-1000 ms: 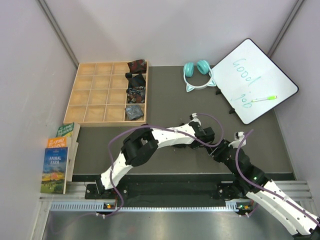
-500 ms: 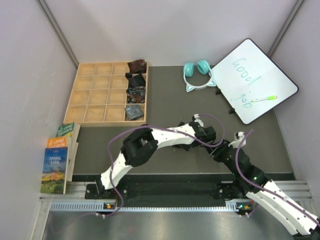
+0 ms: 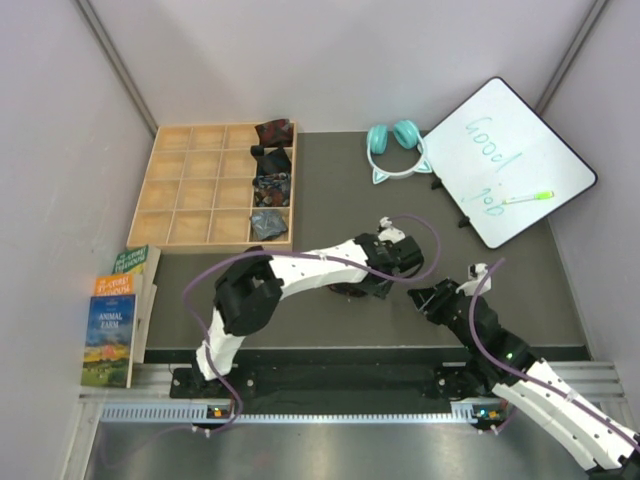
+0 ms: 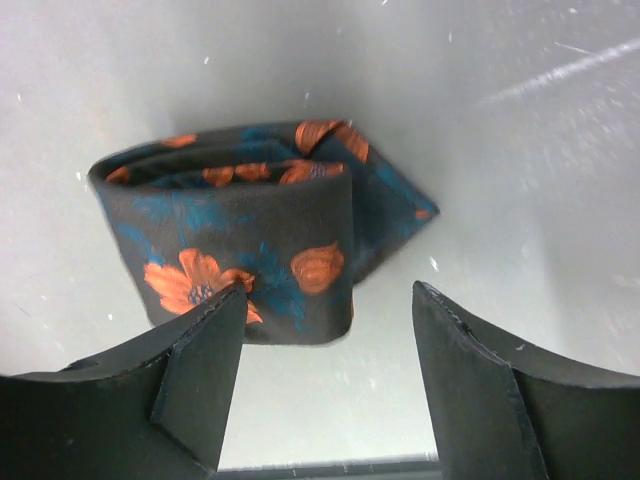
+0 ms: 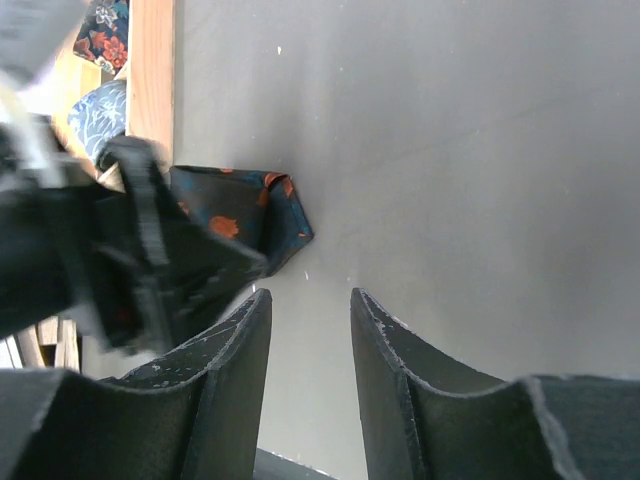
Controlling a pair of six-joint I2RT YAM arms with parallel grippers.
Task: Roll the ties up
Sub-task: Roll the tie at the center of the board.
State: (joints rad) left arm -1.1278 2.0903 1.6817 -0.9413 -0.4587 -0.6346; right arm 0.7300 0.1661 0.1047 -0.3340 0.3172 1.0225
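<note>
A rolled tie (image 4: 250,235), black with orange flowers and teal, lies on the grey table. My left gripper (image 4: 328,300) hovers just over it, open and empty, its left finger (image 4: 190,370) in front of the roll's near corner. In the top view the left gripper (image 3: 380,265) is at mid-table and mostly covers the roll. My right gripper (image 3: 425,297) is a little to the right, open and empty. In the right wrist view, the roll (image 5: 275,210) lies beyond the right gripper (image 5: 305,300), with the blurred left gripper (image 5: 130,260) beside it.
A wooden grid tray (image 3: 200,185) stands at the back left, with rolled ties (image 3: 270,187) in its right column. Teal cat-ear headphones (image 3: 393,145) and a whiteboard (image 3: 505,160) with a pen (image 3: 528,197) are at the back right. Books (image 3: 120,315) lie at the left edge.
My left arm has swung left, its gripper moving a little. The right arm has hardly moved.
</note>
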